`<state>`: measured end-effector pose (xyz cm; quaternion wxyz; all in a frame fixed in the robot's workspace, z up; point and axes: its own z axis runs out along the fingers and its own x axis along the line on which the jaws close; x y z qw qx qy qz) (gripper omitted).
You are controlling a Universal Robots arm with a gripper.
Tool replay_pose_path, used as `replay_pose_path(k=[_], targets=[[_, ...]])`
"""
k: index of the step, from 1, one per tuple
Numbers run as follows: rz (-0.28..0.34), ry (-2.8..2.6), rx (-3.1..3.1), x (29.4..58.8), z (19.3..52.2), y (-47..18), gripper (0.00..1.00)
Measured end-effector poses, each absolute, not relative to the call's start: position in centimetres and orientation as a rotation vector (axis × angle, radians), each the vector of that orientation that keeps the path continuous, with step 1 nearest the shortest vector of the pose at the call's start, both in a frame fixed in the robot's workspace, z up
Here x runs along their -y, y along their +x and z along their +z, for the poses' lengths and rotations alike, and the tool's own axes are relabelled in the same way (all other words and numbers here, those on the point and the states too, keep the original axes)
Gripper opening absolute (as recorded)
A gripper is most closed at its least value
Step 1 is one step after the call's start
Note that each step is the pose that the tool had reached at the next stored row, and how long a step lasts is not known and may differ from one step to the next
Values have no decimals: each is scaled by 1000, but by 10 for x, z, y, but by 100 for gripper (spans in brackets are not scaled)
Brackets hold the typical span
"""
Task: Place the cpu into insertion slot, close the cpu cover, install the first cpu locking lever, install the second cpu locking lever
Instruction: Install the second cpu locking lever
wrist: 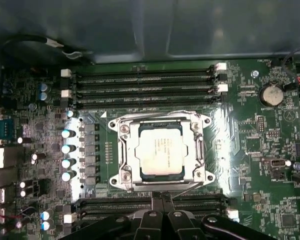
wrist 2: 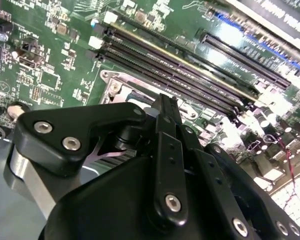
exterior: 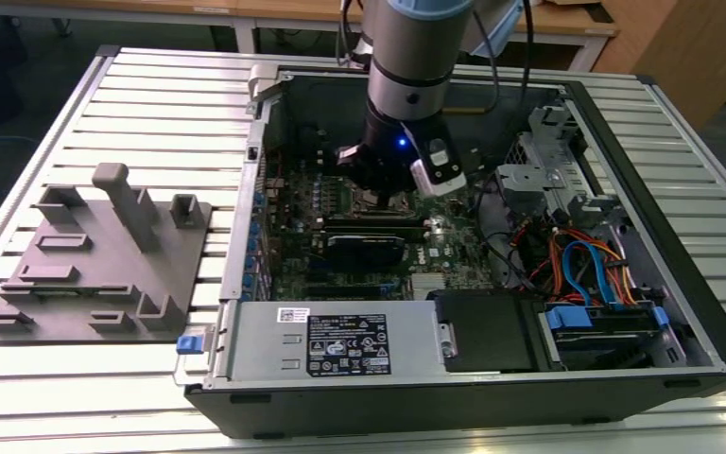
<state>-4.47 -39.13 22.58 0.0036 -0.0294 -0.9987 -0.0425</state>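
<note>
Black linkage of the claw (wrist 2: 165,107) sits closest to the lens in both wrist views; its fingers (wrist: 161,200) appear pressed together, pinching nothing. Beneath everything, the slatted metal table (exterior: 148,85) carries the open computer case (exterior: 665,312), and the arm (exterior: 416,57) descends into that case from above. A grey fixture block (exterior: 98,255) lies on the table outside the case, well apart from the claw, on the exterior view's left. Inside the case, the green motherboard (wrist: 250,135) lies directly under the claw. Long black memory slots (wrist: 145,87) run on the far side of the socket from the fingertips, and a second bank lies just under the fingertips. The insertion slot (wrist: 121,172) sits just beyond the fingertips. The cpu cover (wrist: 130,150) lies flat over it, framing the chip. The cpu (wrist: 160,150) is seated in the slot, its silver-grey top showing through the cover's window.
</note>
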Motion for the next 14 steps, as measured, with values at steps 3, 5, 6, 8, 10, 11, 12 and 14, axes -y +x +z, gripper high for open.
replay_pose_path(k=[3, 5, 6, 8, 10, 11, 12, 14], targets=[[-134, -92, 3130, 393, 226, -47, 10], [-136, -92, 3130, 394, 225, -50, 10], [-137, -92, 3130, 394, 225, -53, 10], [-140, -92, 3130, 395, 224, -57, 10], [-144, -92, 3129, 396, 223, -59, 10], [-146, -92, 3129, 397, 223, -60, 10], [-148, -92, 3129, 399, 222, -61, 10], [-154, -92, 3129, 400, 221, -61, 10]])
